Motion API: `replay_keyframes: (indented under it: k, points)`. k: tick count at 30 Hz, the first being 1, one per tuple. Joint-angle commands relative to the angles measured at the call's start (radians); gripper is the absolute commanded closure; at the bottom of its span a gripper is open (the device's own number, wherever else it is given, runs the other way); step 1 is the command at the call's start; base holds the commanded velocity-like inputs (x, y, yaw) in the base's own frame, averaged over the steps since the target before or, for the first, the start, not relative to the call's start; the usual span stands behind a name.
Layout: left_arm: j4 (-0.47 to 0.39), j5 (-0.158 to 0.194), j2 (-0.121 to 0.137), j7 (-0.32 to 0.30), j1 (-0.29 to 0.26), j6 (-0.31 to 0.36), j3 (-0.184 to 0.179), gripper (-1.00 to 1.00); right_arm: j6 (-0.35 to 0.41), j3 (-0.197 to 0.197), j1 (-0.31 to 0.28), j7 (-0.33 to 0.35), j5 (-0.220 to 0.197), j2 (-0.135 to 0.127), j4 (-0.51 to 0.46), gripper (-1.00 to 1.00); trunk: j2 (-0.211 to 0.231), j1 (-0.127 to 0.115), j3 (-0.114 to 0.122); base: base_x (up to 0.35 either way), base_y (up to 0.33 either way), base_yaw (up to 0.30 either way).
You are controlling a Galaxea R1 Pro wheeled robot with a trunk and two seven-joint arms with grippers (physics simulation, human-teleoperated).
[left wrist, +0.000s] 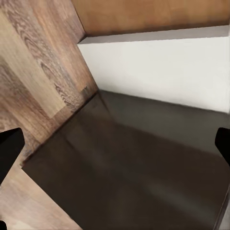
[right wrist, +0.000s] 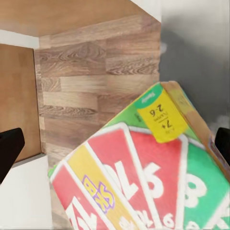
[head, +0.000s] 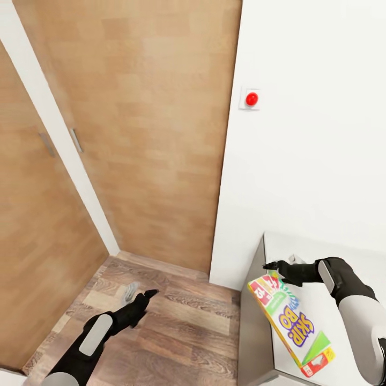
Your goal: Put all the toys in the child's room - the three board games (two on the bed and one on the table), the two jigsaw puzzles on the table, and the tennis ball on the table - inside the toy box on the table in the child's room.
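A colourful Skip-Bo board game box lies flat near the left edge of a white table at the lower right of the head view. My right gripper hovers just over the box's far end, open, its fingers spread wide. In the right wrist view the box sits low between the two dark fingertips, apart from them. My left gripper hangs open over the wooden floor, holding nothing. The toy box, puzzles and tennis ball are out of view.
Wooden doors stand ahead and to the left. A white wall with a red button rises behind the table. The table's grey side panel faces the open floor, and it also shows in the left wrist view.
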Motion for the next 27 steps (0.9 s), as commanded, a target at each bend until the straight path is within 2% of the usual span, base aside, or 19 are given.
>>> replay_keyframes:
  k: [1, 10, 27]
  points:
    - [0.000, 0.002, 0.000, -0.002, -0.001, 0.006, 0.002, -1.00, 0.007, -0.004, -0.001, 0.003, 0.001, 0.000, -0.001, -1.00, -0.001, 0.000, -0.001, -0.001, 0.000, 0.267]
    - [0.000, 0.002, 0.000, -0.003, -0.001, 0.006, 0.002, -1.00, 0.007, -0.005, -0.001, 0.003, 0.001, 0.000, -0.001, -1.00, -0.001, 0.000, -0.001, 0.000, 0.000, 0.132]
    - [0.000, 0.002, 0.000, -0.004, -0.001, 0.006, 0.000, -1.00, 0.007, -0.006, -0.001, 0.003, 0.001, 0.000, -0.002, -1.00, -0.001, 0.000, -0.001, 0.000, 0.000, 0.015]
